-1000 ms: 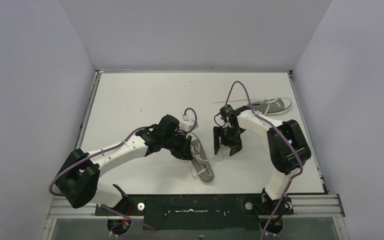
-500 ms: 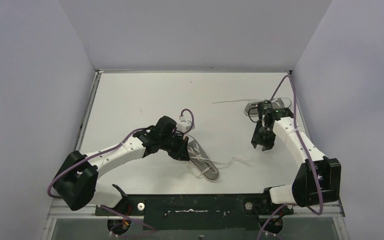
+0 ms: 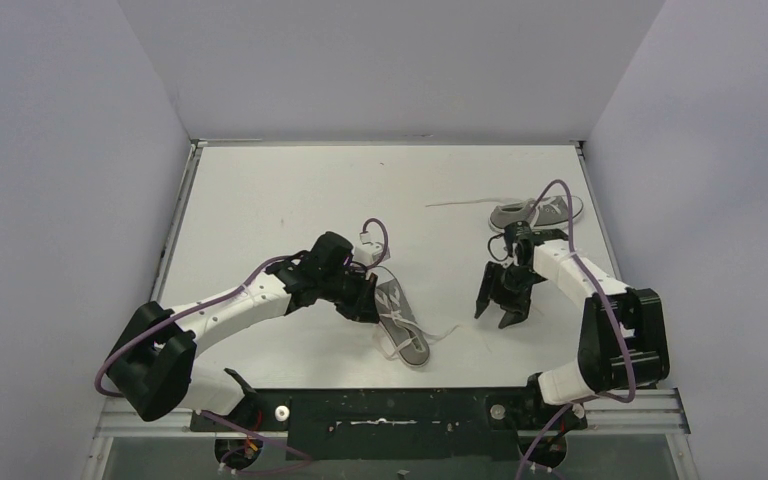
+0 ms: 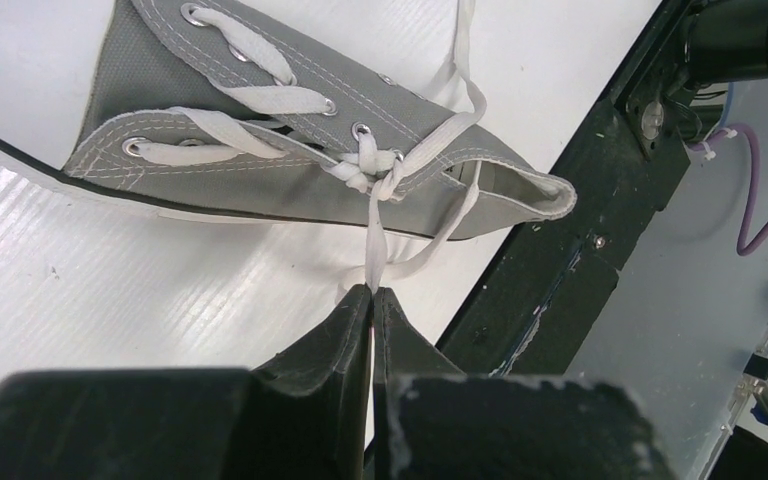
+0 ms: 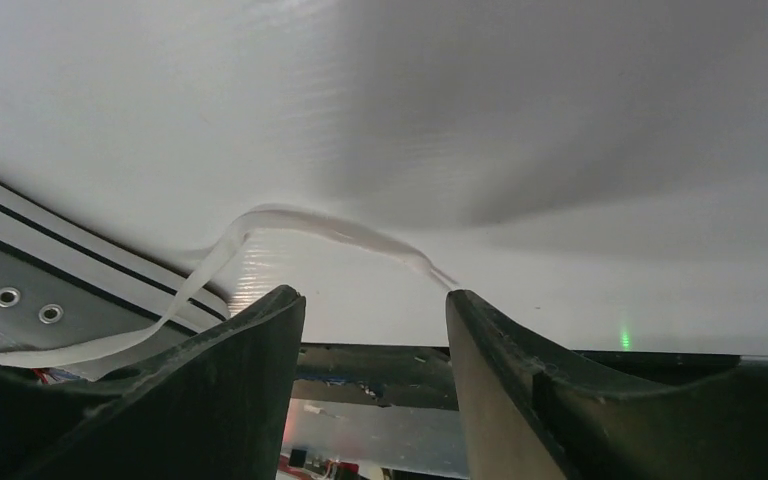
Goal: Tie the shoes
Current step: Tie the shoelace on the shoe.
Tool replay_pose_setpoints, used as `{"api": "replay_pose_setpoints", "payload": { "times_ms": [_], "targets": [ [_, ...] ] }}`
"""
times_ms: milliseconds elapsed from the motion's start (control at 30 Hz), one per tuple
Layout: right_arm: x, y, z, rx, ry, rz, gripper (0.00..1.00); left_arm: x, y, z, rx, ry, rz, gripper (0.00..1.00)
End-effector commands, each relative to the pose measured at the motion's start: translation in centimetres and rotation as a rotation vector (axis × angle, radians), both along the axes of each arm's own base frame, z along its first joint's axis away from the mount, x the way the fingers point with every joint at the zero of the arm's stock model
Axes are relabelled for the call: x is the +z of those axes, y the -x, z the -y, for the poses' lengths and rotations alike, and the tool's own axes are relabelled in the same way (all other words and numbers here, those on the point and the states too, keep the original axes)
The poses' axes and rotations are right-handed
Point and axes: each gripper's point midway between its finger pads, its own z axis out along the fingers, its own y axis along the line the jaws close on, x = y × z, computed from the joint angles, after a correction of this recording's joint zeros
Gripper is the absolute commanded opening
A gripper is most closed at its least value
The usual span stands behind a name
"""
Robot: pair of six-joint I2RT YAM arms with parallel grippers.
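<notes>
One grey shoe [image 3: 402, 323] lies near the table's front edge, also in the left wrist view [image 4: 290, 130], with a half knot in its white laces [image 4: 375, 175]. My left gripper [image 3: 368, 305] is shut on one lace end [image 4: 372, 255] and holds it taut from the knot. The other lace end [image 3: 440, 331] trails right on the table and shows in the right wrist view [image 5: 330, 228]. My right gripper [image 3: 494, 308] is open and empty, to the right of that loose lace. The second shoe [image 3: 538, 211] lies at the back right with a lace [image 3: 455, 204] stretched left.
The black front rail [image 3: 390, 410] runs along the near table edge, close to the near shoe. Grey walls enclose the table on the left, back and right. Purple cables loop over both arms.
My right gripper swung out to the right, then came back towards the near shoe and lower. The near shoe shifted a little and its loose lace now lies to the right. My left gripper held still.
</notes>
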Motion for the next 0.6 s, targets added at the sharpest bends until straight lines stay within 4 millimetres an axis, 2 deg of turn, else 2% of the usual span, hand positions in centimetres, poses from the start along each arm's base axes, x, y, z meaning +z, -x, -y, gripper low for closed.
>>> {"api": "replay_pose_setpoints", "payload": {
  "times_ms": [0, 100, 400, 467, 567],
  "targets": [
    [-0.4, 0.3, -2.6, -0.021, -0.023, 0.004, 0.55, 2.2, -0.7, 1.5, -0.031, 0.076, 0.043, 0.0],
    [-1.1, 0.5, -1.6, 0.069, 0.086, 0.013, 0.55, 2.2, -0.5, 1.6, -0.03, 0.086, 0.041, 0.0],
    [-4.1, 1.8, -1.5, 0.258, 0.259, 0.004, 0.53, 2.5, -0.8, 1.8, -0.017, 0.108, 0.037, 0.0],
    [-4.6, 1.5, -1.3, 0.257, 0.287, 0.016, 0.48, 2.8, -1.1, 1.8, -0.008, 0.111, 0.046, 0.0],
    [-4.2, 0.4, -1.0, 0.259, 0.329, 0.063, 0.35, 3.5, -1.5, 1.9, -0.006, 0.127, 0.061, 0.0]
  ]
}}
